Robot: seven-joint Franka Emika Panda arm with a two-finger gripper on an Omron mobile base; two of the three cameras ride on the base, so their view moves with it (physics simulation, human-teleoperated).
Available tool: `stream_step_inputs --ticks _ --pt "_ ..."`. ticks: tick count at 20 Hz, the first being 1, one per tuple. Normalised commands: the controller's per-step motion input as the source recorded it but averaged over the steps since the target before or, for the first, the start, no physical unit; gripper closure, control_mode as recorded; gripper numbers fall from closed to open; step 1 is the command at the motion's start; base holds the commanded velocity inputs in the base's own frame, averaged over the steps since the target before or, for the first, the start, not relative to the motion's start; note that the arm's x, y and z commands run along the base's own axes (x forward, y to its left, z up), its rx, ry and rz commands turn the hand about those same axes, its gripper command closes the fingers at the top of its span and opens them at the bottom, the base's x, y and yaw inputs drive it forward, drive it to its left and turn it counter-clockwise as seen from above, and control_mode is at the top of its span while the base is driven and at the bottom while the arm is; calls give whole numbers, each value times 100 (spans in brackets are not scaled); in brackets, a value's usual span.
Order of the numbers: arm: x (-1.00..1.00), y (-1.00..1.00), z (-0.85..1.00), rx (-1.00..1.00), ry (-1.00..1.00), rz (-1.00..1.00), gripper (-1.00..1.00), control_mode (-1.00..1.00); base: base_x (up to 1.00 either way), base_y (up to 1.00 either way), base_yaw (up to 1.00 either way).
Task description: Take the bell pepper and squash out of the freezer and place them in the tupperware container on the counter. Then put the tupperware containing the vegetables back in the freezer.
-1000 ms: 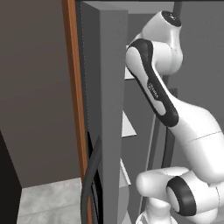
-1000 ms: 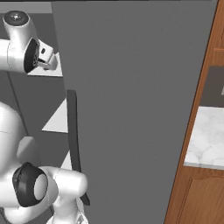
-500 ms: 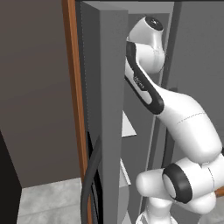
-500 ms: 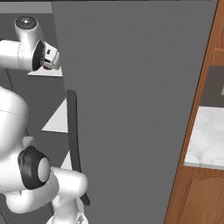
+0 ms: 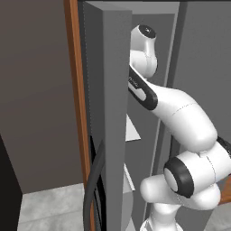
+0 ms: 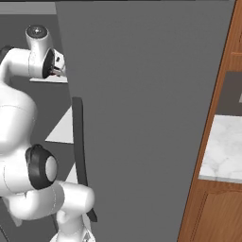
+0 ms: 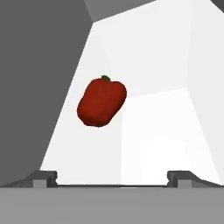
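Observation:
The bell pepper (image 7: 102, 102), a lumpy red blob with a green stem, lies on a white shelf (image 7: 162, 113) inside the freezer (image 5: 131, 131). It sits ahead of my gripper (image 7: 113, 178) and a little left of its middle, apart from the fingertips (image 7: 43, 177). My gripper is open, with nothing between its widely spread tips. In the right base view the hand (image 6: 57, 68) reaches in at an upper shelf, partly behind the wide door's edge. The counter (image 6: 226, 150) shows at the right. The squash and the tupperware container are out of view.
The slim freezer door (image 5: 113, 117) with its dark curved handle (image 5: 92, 189) stands open on my left. A wide grey door (image 6: 151, 118) with a dark handle (image 6: 79, 146) stands to my right. Brown wooden cabinet framing (image 6: 208, 179) borders it.
The arm has folded further at the elbow, bringing the hand slightly lower at an upper shelf.

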Motion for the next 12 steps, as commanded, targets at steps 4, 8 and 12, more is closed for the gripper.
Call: stream_step_inputs --ticks 4,8,12 --pt "51 7 -14 0 0 0 -100 -100 0 0 0" --pt "51 13 -10 1 0 0 -100 -100 0 0 0" --pt "47 17 -4 0 0 1 -100 -100 0 0 0"
